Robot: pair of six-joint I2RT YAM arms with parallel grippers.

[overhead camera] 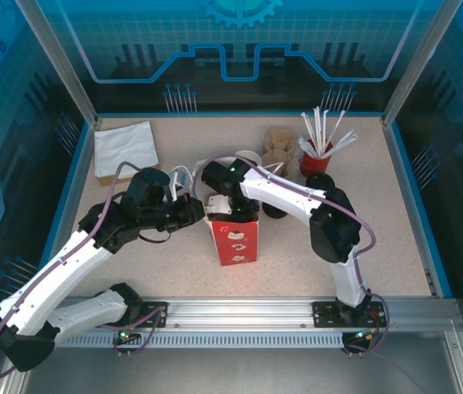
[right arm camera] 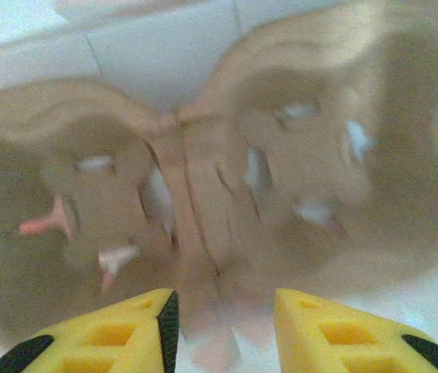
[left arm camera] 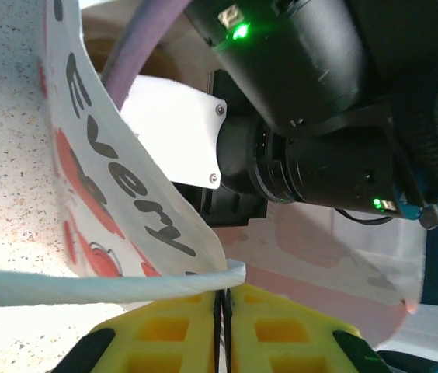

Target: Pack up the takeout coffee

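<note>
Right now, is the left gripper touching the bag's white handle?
Touching. In the left wrist view the left gripper is shut, its tips pinching the white handle of the paper bag.

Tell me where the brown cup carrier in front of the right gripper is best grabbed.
Probably the narrow ridge between its two wells, from straight above, one finger in each well. The cup carrier lies wells-up facing the right gripper, whose open fingers stand either side of that ridge, though the picture is blurred.
</note>
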